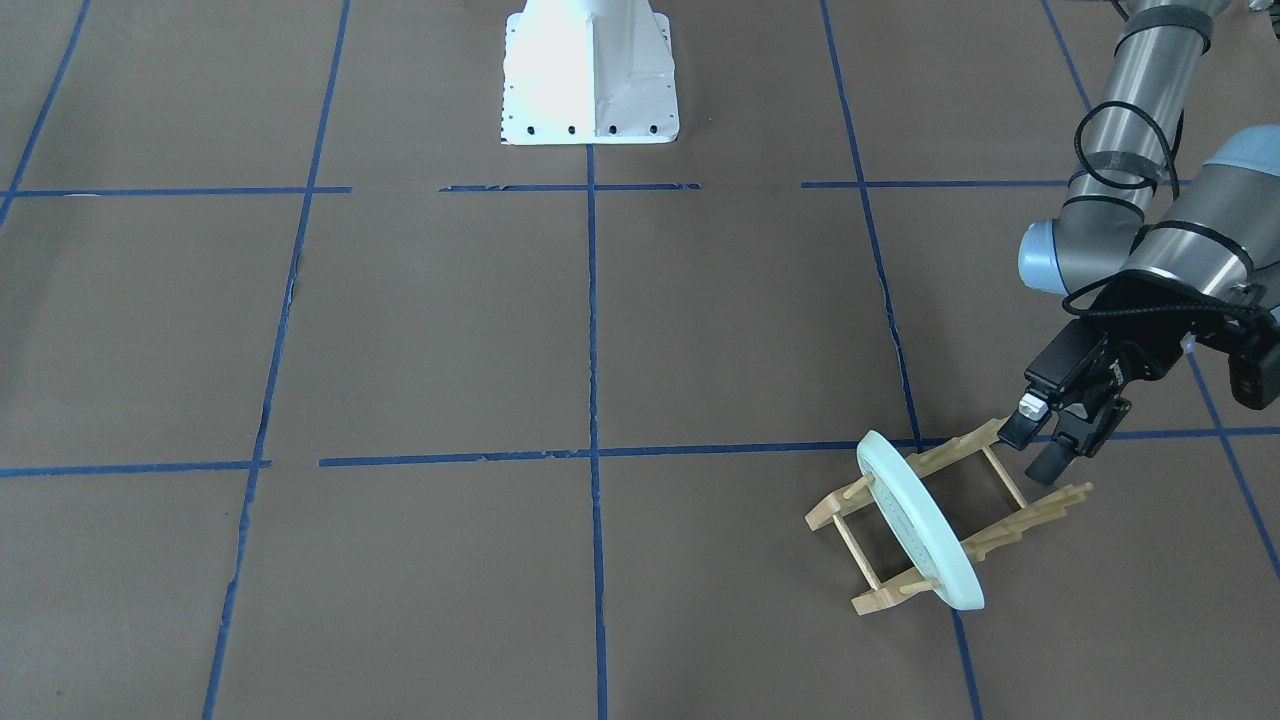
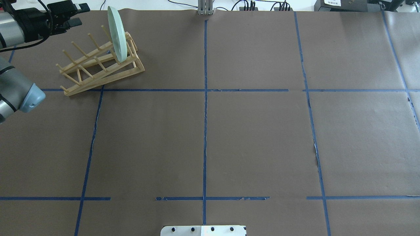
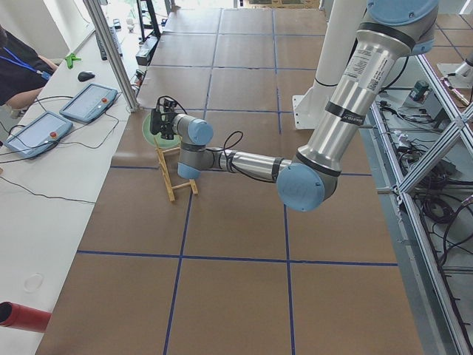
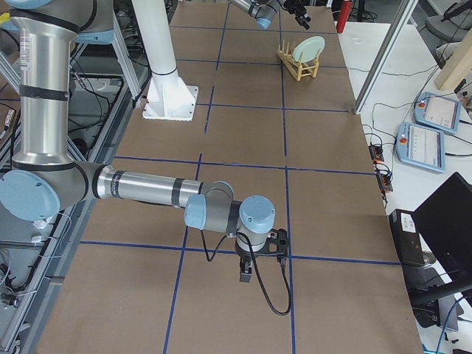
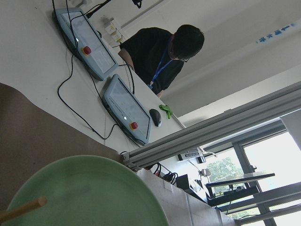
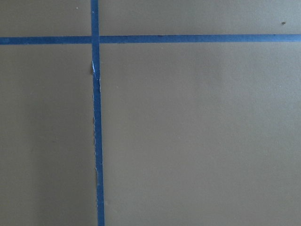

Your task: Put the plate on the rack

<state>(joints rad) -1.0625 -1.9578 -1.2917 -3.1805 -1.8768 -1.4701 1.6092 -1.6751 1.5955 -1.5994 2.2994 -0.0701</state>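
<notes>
Writing first: there is blue writing high on the wall (image 5: 277, 34) in the L wrist view, but it's too small and tilted to read. A sticker on the L arm (image 3: 367, 68) has print on it too, also too small.

The plate (image 1: 925, 525) is pale green and stands on its edge in the rack (image 1: 1030, 517), btw the pegs at one end. It leans a little. The rack is light wood w/ two rails and thin sticks across. No other dish is in it.

The L gripper (image 1: 1035, 452) is near the rack's other end, well away from the plate. Its jaws are spread apart and hold nothing. The R gripper (image 4: 245, 274) hangs low over the table (image 1: 700, 330), far from the rack. It only shows in the R side view (its own cam sees just paper and tape), so I can't tell if it's spread or closed.

The table is covered w/ brown paper, and blue tape (image 1: 590, 350) makes big squares on it. The tape is torn in spots. The robot's white base (image 1: 590, 70) sits at the table's edge.

Past the table a man (image 5: 162, 52) in a black shirt w/ a blue neck strap sits at a white desk. Two gray screen pads (image 5: 127, 108) w/ red buttons lie there, plus a mouse (image 5: 155, 117). A metal beam (image 5: 211, 136) and a bright window (image 5: 263, 160) are behind.
</notes>
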